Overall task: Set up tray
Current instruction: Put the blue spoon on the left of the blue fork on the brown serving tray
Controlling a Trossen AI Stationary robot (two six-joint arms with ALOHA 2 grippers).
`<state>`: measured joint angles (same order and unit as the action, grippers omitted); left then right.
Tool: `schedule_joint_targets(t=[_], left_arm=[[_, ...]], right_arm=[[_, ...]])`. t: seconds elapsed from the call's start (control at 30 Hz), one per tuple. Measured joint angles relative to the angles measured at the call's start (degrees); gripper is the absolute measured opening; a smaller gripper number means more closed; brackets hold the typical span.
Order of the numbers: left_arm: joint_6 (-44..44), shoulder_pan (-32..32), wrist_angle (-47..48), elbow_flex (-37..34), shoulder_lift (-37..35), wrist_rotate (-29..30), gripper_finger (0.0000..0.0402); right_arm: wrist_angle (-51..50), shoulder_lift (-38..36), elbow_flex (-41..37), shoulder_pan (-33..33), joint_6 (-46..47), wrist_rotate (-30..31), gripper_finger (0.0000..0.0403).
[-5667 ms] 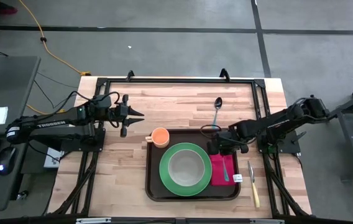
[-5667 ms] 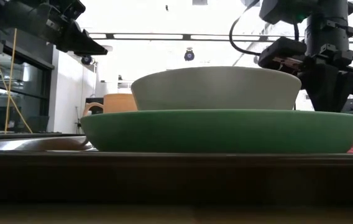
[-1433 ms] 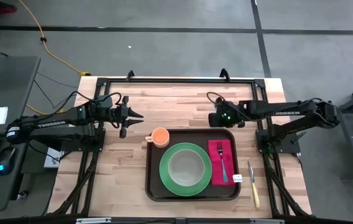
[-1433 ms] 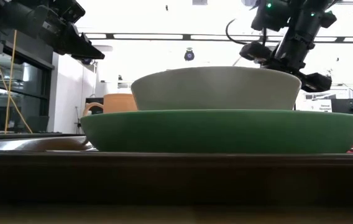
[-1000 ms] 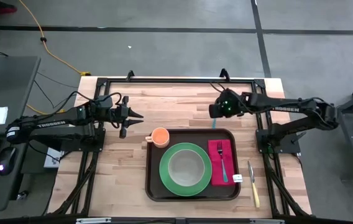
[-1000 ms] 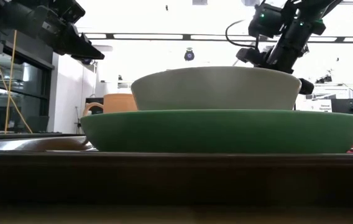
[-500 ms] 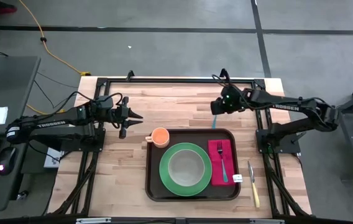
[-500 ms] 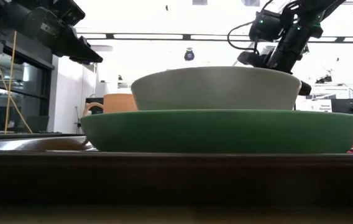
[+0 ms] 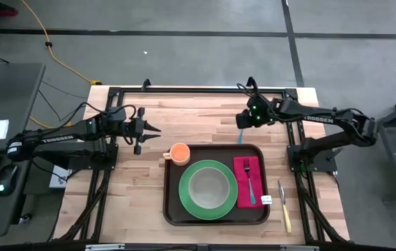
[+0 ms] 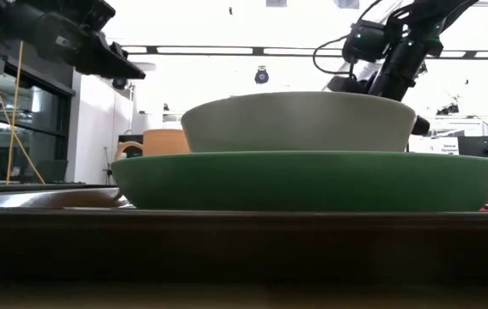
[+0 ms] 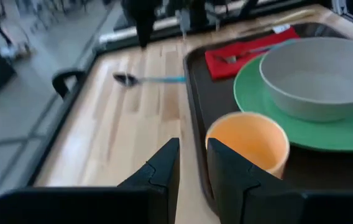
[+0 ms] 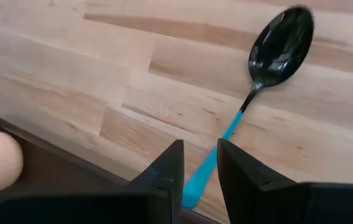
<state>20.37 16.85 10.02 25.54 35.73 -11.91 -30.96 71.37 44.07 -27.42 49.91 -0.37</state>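
The dark brown tray [image 9: 171, 209] lies at the table's near middle. It carries a green plate [image 9: 187, 202] with a grey bowl [image 9: 208, 187], an orange cup [image 9: 179, 153] at its far left corner, and a red napkin [image 9: 242, 196] with a fork [image 9: 251, 183]. A spoon [image 12: 281, 43] with a blue handle [image 9: 241, 137] lies on the wood just beyond the tray's far right corner. My right gripper [image 9: 242, 122] hovers over it, fingers close together, the handle showing below them in the right wrist view [image 12: 199, 152]. My left gripper [image 9: 156, 132] waits, part open, left of the cup.
A knife [image 9: 284, 209] lies on the wood to the right of the tray. A black frame rail [image 9: 198, 90] runs along the table's far edge. Bare wood stretches between the two grippers and to the left of the tray.
My right gripper has moved a long way toward the table's far edge and now hangs over the spoon. The fork stays on the napkin, and nothing on the tray has shifted.
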Motion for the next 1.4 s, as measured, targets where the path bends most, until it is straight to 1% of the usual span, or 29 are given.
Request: schedule_joint_targets(t=[0.1,0.27,0.37,0.5,0.67,0.77,0.97,1.07,1.17,1.4], left_arm=[[1.9,0.0,-1.3,0.0,0.0,-1.4,0.0113],[2.1,0.0,-1.4,0.0,0.0,-1.5,0.0113],[2.9,0.0,-3.6,-0.1,0.0,-1.5,0.0113],[3.3,0.0,-10.4,-3.6,-0.1,-1.6,0.0113],[0.3,0.0,-12.3,-6.6,0.0,-1.6,0.0113],[0.9,0.0,-14.0,-6.9,0.0,-2.1,0.0113],[1.8,0.0,-12.9,-6.9,0.0,-2.2,0.0113],[1.9,0.0,-12.8,-6.9,0.0,-2.2,0.0113],[1.9,0.0,-12.1,-6.9,0.0,-2.2,0.0113],[1.4,0.0,-11.5,-6.9,0.0,-2.1,0.0113]], right_arm=[[0.0,1.9,0.0,0.0,0.0,-1.2,0.0074],[2.1,4.6,0.0,0.0,-0.9,-1.3,0.0074],[2.8,5.6,0.0,-0.4,-1.3,-1.3,0.0074],[2.7,6.9,0.0,-1.2,-1.3,-1.3,0.0074],[2.4,7.5,0.0,-2.1,-1.4,-1.3,0.0074],[2.3,7.5,0.0,-2.7,-1.4,-1.4,0.0074],[-0.9,7.5,0.0,-3.8,-2.6,-1.9,0.0074],[-2.3,7.5,0.0,-4.1,-2.6,-4.1,0.0074],[-2.2,7.5,0.0,-4.1,-3.1,-6.2,0.0074],[0.1,7.5,0.3,-4.1,-3.9,-6.6,0.0074]])
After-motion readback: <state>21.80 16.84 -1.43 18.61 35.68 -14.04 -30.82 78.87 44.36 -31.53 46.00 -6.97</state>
